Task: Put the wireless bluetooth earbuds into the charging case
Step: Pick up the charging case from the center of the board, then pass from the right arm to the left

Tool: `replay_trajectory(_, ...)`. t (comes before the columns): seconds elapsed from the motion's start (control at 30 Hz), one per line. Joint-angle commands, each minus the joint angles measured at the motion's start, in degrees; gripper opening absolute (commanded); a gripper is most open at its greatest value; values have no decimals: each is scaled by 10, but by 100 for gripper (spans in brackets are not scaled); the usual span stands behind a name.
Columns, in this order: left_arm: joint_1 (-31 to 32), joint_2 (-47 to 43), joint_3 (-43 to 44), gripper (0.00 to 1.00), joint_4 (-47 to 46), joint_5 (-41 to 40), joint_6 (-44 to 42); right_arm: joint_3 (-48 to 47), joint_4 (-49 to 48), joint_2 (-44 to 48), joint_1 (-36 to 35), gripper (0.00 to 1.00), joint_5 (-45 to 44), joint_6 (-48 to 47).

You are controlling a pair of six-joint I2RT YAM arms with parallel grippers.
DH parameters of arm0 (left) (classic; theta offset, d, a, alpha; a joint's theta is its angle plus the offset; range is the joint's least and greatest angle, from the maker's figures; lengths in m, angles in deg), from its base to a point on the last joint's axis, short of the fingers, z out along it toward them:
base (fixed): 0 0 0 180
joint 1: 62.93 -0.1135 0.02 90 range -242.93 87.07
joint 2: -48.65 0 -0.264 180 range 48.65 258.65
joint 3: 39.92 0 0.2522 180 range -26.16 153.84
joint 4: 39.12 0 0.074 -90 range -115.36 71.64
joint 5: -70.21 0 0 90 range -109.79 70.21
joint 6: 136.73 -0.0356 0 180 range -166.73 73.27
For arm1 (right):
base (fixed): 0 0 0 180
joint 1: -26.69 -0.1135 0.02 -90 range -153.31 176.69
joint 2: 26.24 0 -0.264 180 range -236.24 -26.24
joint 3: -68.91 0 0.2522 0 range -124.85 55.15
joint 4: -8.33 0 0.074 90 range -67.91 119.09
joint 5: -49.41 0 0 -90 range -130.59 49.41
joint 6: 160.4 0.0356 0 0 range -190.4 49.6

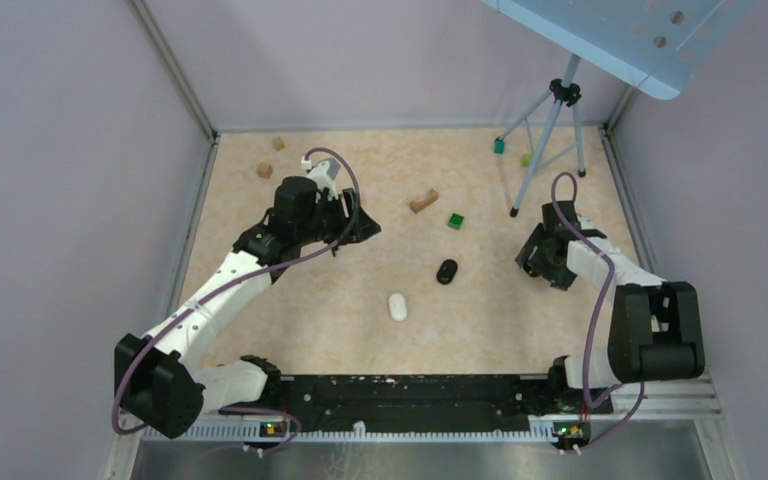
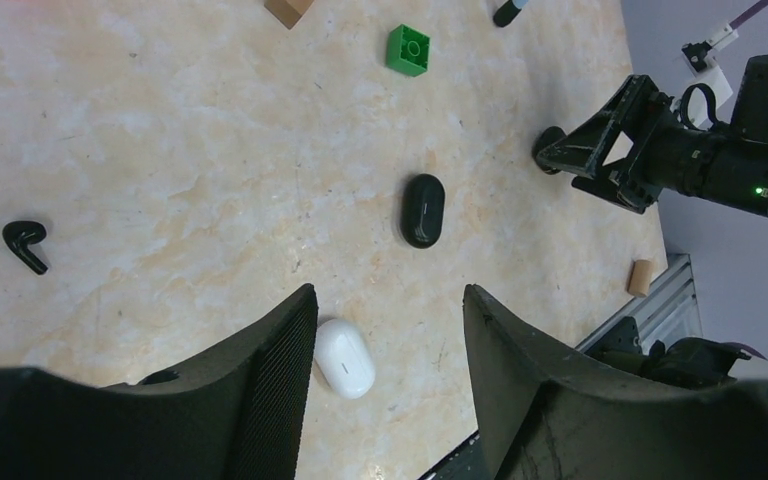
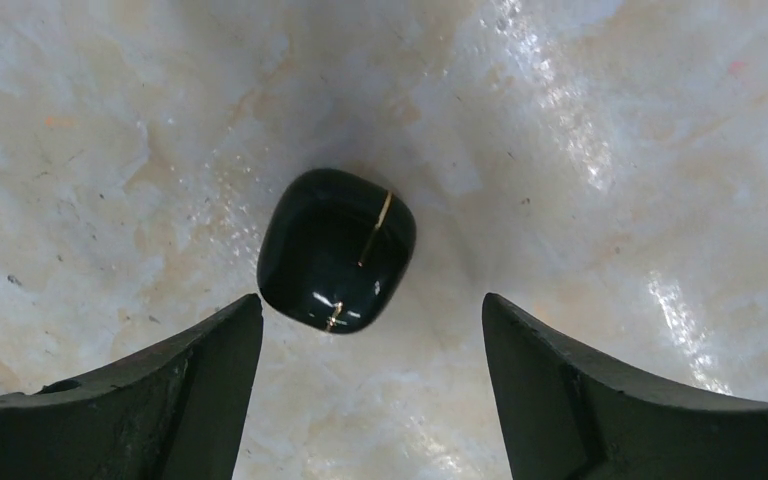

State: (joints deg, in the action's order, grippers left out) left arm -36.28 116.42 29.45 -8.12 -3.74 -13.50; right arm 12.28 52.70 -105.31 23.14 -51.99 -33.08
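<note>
A black stemmed earbud (image 2: 25,246) lies on the table at the far left of the left wrist view. A black oval charging case (image 1: 447,271) lies closed mid-table, also in the left wrist view (image 2: 423,210). A white oval case (image 1: 397,306) lies nearer, beside my left finger (image 2: 345,357). My left gripper (image 1: 365,225) is open and empty, raised above the table (image 2: 385,295). My right gripper (image 1: 530,255) is open (image 3: 372,305) just short of a small glossy black rounded object (image 3: 337,250) with a thin gold line. I cannot tell whether that is an earbud or a case.
A green block (image 1: 456,221) and a brown arch piece (image 1: 423,201) lie behind the black case. Two brown blocks (image 1: 264,170) sit at the back left. A tripod (image 1: 545,140) stands at the back right, with small teal and green pieces by its legs. Walls enclose the table.
</note>
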Motion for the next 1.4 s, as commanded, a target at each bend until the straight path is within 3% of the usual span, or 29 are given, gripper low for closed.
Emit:
replay_trajectory(0.0,-3,-7,24,61,-4,-14,-12,-21,-61,-33,3,78,3,-11)
replay_trajectory(0.13,-3,-8,18,62,-7,-19,-13,-31,-70,-59,3,72,-5,-30)
replay_trajectory(0.4,-3,6,26,63,0,-20,-26,-30,-72,-80,4,51,-8,-40)
replay_trajectory(0.53,-3,17,28,64,1,-12,-25,-10,-93,-58,3,39,34,-48)
replay_trajectory(0.7,-13,42,37,65,32,-21,-27,30,-125,7,0,30,157,-50)
replay_trajectory(0.77,-24,58,34,74,22,42,-44,41,-133,39,-14,29,197,-45)
replay_trajectory(0.8,-29,71,37,75,20,97,-49,45,-137,54,-27,29,215,-40)
replay_trajectory(1.0,-32,141,41,76,-8,247,-12,49,-219,94,-159,28,276,23)
replay_trajectory(1.17,-32,148,17,77,-58,285,43,-5,-254,39,-260,29,266,29)
replay_trajectory(1.37,-38,170,48,73,-55,267,94,-12,-334,-6,-284,29,312,62)
